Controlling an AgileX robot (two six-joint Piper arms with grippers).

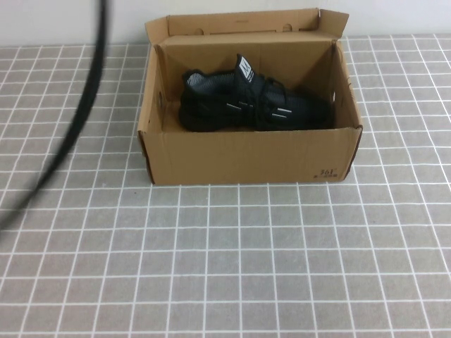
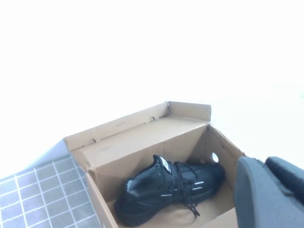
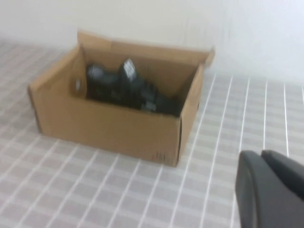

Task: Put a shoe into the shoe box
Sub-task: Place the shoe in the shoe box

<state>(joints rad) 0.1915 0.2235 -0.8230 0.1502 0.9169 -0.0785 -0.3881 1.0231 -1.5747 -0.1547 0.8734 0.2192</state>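
Lying boxed, shoe [image 1: 243, 102] apart from tools.

The high view is looking down from the robot's side onto the gridded surface [image 1: 232, 267]. Both wrist views are facing the shoe box [image 1: 246, 158], sharing its interior; the left wrist one is sitting seemingly closer, above the rim.
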